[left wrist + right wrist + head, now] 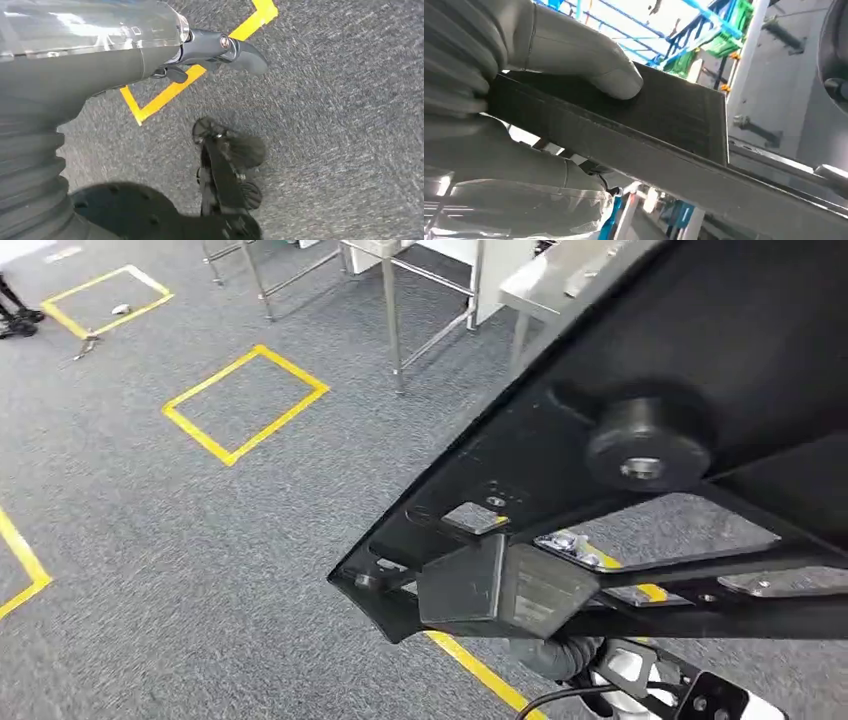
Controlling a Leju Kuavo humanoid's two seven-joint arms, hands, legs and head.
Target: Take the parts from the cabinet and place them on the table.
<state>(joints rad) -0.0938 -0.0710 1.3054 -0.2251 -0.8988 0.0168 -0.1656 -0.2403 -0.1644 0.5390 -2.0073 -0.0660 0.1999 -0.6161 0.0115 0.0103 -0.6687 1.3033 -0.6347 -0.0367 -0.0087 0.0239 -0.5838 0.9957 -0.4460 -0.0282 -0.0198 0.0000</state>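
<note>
A large flat black part (640,390) with cut-outs and a round black knob (648,445) hangs close in front of the head camera, tilted, above the grey carpet. In the right wrist view my right hand (549,45) grips this part (674,115) by one edge, with the thumb (614,80) pressed on one face and the fingers under the other. My left hand (220,47) hangs beside my body over the carpet and holds nothing, its dark fingers loosely extended.
Metal-legged tables (400,300) stand ahead at the top of the head view, one with a steel top (545,285). Yellow tape squares (245,403) and lines (480,670) mark the carpet. Blue shelving with green bins (719,40) lies behind the part.
</note>
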